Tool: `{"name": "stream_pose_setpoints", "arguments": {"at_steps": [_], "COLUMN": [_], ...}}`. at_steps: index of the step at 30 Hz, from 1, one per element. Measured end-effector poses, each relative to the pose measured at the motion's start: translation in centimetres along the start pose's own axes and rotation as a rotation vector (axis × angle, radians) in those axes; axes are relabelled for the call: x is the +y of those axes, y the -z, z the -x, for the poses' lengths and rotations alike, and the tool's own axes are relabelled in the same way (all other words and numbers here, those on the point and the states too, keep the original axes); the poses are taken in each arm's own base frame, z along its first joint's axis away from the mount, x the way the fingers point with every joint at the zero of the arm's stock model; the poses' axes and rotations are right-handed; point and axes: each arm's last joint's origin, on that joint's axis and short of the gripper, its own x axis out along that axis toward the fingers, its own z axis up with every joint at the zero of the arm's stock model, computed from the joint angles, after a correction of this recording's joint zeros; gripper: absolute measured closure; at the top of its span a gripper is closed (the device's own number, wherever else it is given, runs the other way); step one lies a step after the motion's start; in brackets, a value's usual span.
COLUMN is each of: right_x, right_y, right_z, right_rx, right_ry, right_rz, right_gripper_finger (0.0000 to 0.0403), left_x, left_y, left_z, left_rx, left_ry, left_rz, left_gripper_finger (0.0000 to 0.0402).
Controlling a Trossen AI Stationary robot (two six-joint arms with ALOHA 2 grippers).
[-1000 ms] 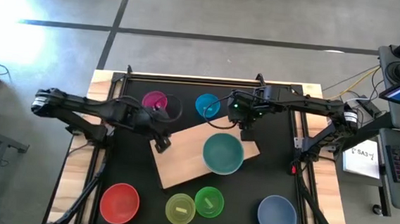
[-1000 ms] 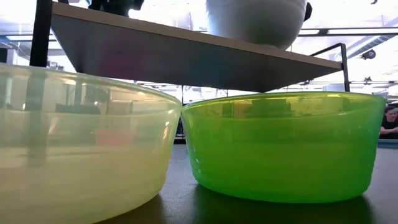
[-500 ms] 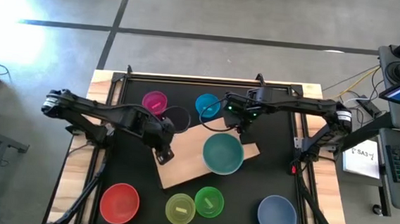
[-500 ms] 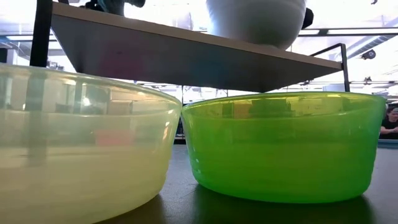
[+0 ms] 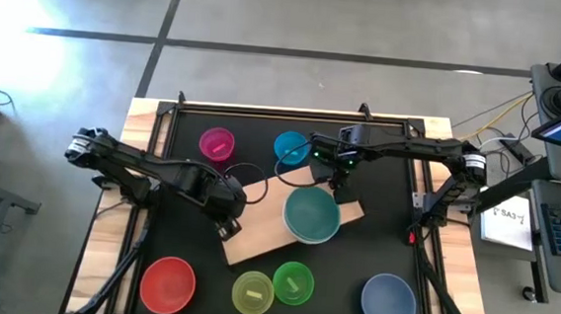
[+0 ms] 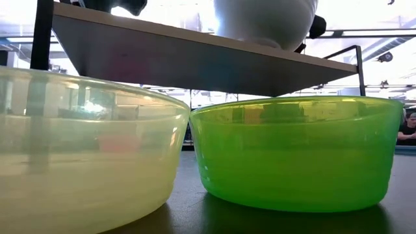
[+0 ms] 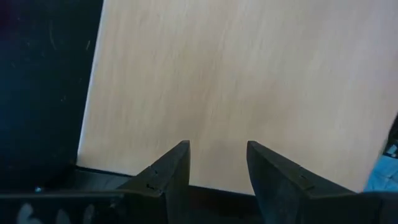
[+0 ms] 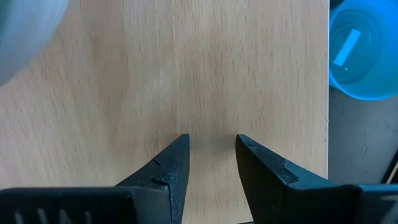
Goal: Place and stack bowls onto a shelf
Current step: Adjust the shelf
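Note:
The pale wood shelf (image 5: 268, 223) stands askew at mid-table, raised on dark posts (image 6: 43, 32). On it sits the teal-green bowl (image 5: 312, 216), which looks white from the side (image 6: 266, 23). My left gripper (image 5: 227, 220) hovers open over the shelf's left corner (image 7: 217, 144). My right gripper (image 5: 340, 191) hovers open over its far right part (image 8: 211, 137), between the teal-green bowl and the cyan bowl (image 8: 364, 53). On the mat rest the magenta (image 5: 216, 144), cyan (image 5: 291, 148), red (image 5: 169, 281), yellow-green (image 5: 253, 293), bright green (image 5: 294, 282) and slate-blue (image 5: 388, 301) bowls.
The yellow-green bowl (image 6: 84, 149) and the bright green bowl (image 6: 296, 153) stand side by side at the near edge, below the shelf's near side. A black frame rail (image 5: 264, 109) runs along the far edge. Bare mat lies right of the shelf (image 5: 389, 239).
My left gripper has moved toward the near edge and slightly right, from the far side of the shelf's left corner to over that corner. My right gripper has stayed over the shelf's far right part. The shelf and the bowls have kept their places.

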Motion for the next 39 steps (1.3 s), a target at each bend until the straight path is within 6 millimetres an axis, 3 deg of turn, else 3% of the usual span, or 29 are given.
{"name": "stream_pose_setpoints", "arguments": {"at_steps": [17,31,39], "right_x": [0.7,1.0,1.2], "right_y": [1.1,2.0,2.1], "right_z": [1.9,-0.1,0.1], "right_rx": [-0.006,0.042,0.027], "right_ry": [0.008,-0.017,-0.028], "right_rz": [-0.055,-0.035,-0.066], "right_gripper_finger": [0.0280,0.0280,0.0280], "left_x": [-0.3,-0.6,-0.1], "left_y": [-0.2,-0.5,-0.9], "left_z": [-1.0,-1.8,-1.8], "left_rx": [0.021,0.036,0.041], "left_ry": [-0.031,-0.050,-0.062], "left_rz": [-0.079,-0.102,-0.126], "left_gripper_finger": [0.0260,0.0260,0.0260]}}
